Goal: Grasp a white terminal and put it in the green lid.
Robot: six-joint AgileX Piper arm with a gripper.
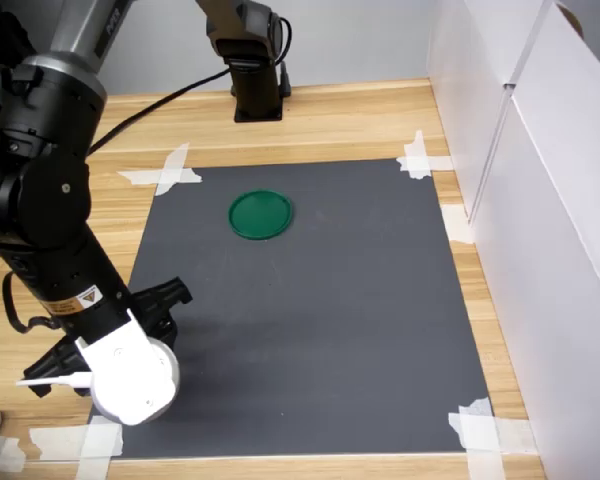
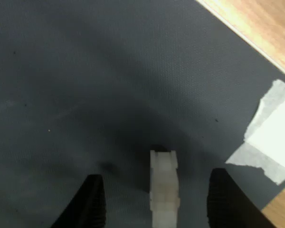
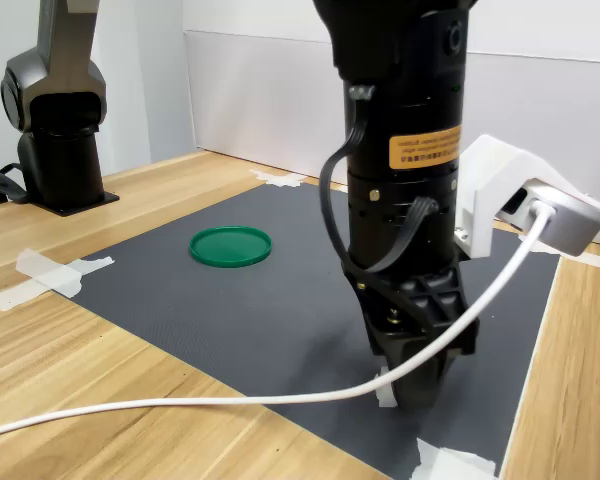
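So far only the approach looks done: the gripper [image 2: 156, 204] hangs low over the dark mat [image 1: 320, 330], its jaws spread wide on either side of the white terminal [image 2: 164, 192], which lies between them in the wrist view with gaps both sides, apparently untouched. Closing, lifting and carrying remain. Farther off, the green lid [image 1: 261, 214] sits empty, well apart from the arm in both exterior views.

A light wooden tabletop [image 1: 360, 120] carries a dark grey mat [image 1: 320, 320] taped down at its corners with white tape strips [image 1: 165, 170]. White panel walls [image 3: 270, 100] enclose the table.
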